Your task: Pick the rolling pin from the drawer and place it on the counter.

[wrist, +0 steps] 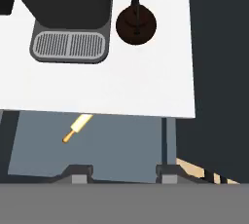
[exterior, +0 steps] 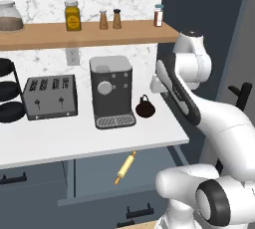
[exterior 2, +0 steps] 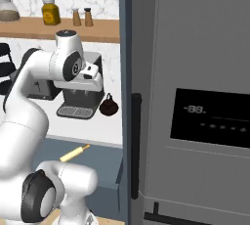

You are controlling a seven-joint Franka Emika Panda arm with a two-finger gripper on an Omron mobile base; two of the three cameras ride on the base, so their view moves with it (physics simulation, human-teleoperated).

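So the toaster (exterior: 50, 97) sits on the left of the worktop (exterior: 74, 141), with the coffee machine (exterior: 111, 92) right next to it on its right, and a small dark kettle (exterior: 145, 107) just past that near the worktop's right end. Under the coffee machine the drawer (exterior: 107, 175) is pulled open, and the rolling pin (exterior: 125, 167) lies inside it at a diagonal, one end tucked under the worktop's front edge.

The arm rises from the base to the right of the coffee machine, elbow folded high, wrist up around the level of the wooden shelf (exterior: 89, 34). The hand is in front of the worktop, above the open drawer, and points straight down.

In the hand view the gripper (wrist: 118, 170) sits over the open drawer, well above the pin, which is off to its left. The two fingertips (wrist: 78, 171) are spread wide apart with nothing between them.
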